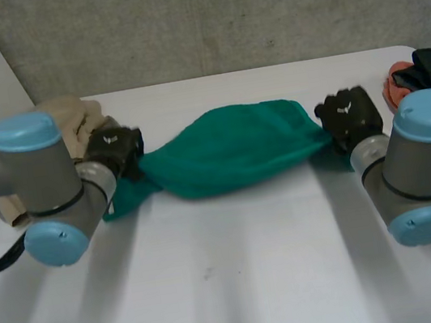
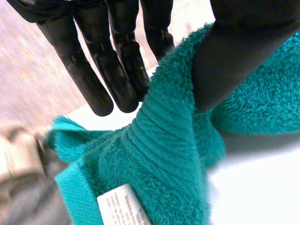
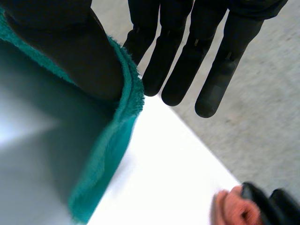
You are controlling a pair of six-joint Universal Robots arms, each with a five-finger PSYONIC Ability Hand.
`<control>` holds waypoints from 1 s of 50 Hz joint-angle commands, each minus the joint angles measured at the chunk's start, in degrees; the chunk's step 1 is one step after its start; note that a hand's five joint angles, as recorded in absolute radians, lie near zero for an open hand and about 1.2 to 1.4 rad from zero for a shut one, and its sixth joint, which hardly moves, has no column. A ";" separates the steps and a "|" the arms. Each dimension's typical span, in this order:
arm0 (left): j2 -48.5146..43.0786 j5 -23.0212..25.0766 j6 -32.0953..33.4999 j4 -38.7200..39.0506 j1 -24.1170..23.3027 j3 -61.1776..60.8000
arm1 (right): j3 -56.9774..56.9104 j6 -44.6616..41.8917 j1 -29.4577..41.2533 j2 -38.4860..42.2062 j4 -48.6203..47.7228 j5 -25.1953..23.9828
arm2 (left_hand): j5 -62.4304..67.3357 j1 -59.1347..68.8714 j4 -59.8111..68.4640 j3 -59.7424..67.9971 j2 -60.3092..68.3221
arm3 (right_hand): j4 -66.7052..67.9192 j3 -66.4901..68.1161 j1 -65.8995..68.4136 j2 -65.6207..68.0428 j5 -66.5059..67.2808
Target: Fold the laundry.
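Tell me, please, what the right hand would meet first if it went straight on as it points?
Probably nothing near: beyond the right hand, holding the teal terry towel, lies bare white table, then the grey wall.

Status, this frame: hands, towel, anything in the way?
Left hand, right hand: each pinching one end of green towel. Towel bunched between them. Beige cloth beside left hand.

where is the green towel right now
In the head view the green towel is stretched over the middle of the white table, its ends pinched by the left hand and the right hand.
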 commanded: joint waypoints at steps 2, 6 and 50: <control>4.32 2.75 3.01 -8.87 1.88 -3.06 | 1.91 -1.36 0.04 -0.47 1.32 -0.06 | -22.27 -21.86 -22.56 -22.05 -22.14 | 11.47 11.83 14.46 12.34 11.54; 6.43 3.98 5.12 -12.13 4.17 -2.53 | 2.26 -1.27 -0.14 -1.61 1.32 -0.06 | -25.65 -25.24 -25.95 -25.43 -25.52 | 11.47 11.83 14.46 12.34 11.54; 21.65 8.65 13.56 -22.85 7.42 -8.15 | 3.14 -8.57 -3.13 -19.99 25.40 -6.30 | -32.98 -32.57 -33.28 -32.77 -32.86 | 11.47 11.83 14.46 12.34 11.54</control>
